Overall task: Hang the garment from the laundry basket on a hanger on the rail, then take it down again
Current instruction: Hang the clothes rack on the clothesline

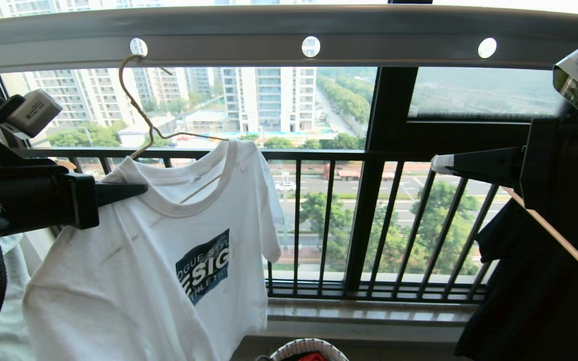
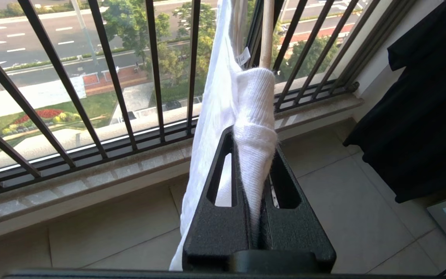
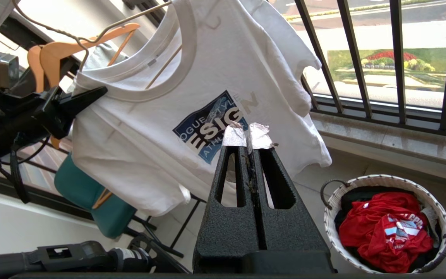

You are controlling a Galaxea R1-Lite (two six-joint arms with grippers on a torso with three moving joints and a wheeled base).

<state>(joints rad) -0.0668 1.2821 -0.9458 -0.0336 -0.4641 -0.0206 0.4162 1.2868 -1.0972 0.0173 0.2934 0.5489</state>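
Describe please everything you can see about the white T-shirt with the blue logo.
The white T-shirt is short-sleeved, of soft cotton-like cloth, with a ribbed round collar and a dark blue angled chest logo with white lettering. It hangs tilted on the thin wire hanger, whose hook sits in a hole of the rail. The left gripper is shut on the cloth at one shoulder. The right gripper is shut, empty and apart from it. Its lower hem is partly in view.

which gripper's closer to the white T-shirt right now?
Left. The left gripper is shut on the T-shirt at its shoulder, beside the collar. The right gripper is shut and empty, off to the shirt's other side in front of the window bars, not touching it.
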